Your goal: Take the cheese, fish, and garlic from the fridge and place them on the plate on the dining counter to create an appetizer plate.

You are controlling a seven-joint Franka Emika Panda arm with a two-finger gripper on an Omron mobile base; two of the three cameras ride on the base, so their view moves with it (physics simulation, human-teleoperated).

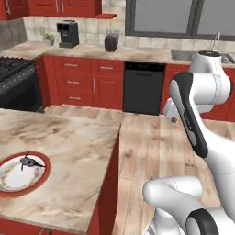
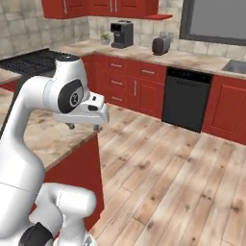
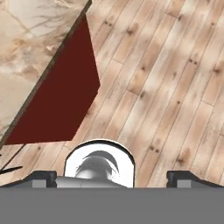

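Showing the jaws (image 2: 83, 127) spread wide and empty above the wooden floor (image 2: 168, 163), just off the tabletop (image 1: 73, 151) edge. The plate (image 1: 40, 180) sits near the tabletop's left end, carrying a small dark fish (image 1: 31, 161). Behind stand a dishwasher (image 1: 144, 87), coffee machine (image 1: 68, 33) and stove (image 1: 16, 82).

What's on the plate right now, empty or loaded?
Loaded in part: the plate on the counter carries one small dark fish near its upper rim. The rest of its white centre is bare.
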